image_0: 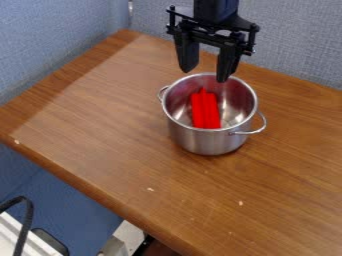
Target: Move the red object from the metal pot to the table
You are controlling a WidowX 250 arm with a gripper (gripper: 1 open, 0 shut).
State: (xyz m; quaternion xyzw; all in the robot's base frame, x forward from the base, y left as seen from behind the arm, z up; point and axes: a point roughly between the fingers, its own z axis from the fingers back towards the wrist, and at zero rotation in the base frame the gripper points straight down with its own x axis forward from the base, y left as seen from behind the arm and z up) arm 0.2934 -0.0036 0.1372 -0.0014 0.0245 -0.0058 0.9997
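Note:
The red object (205,108) lies inside the metal pot (211,134), a bright red block resting on the pot's bottom. The pot stands on the brown wooden table (94,120), toward its far right part. My gripper (205,66) hangs just above the pot's far rim, pointing down, its dark fingers (223,68) spread apart with nothing between them. The fingertips are over the pot's back edge, apart from the red block.
A blue-grey wall stands behind the table. The table's front edge runs diagonally at the lower left, with floor and a dark frame below it. Bare wood surrounds the pot to the left and front.

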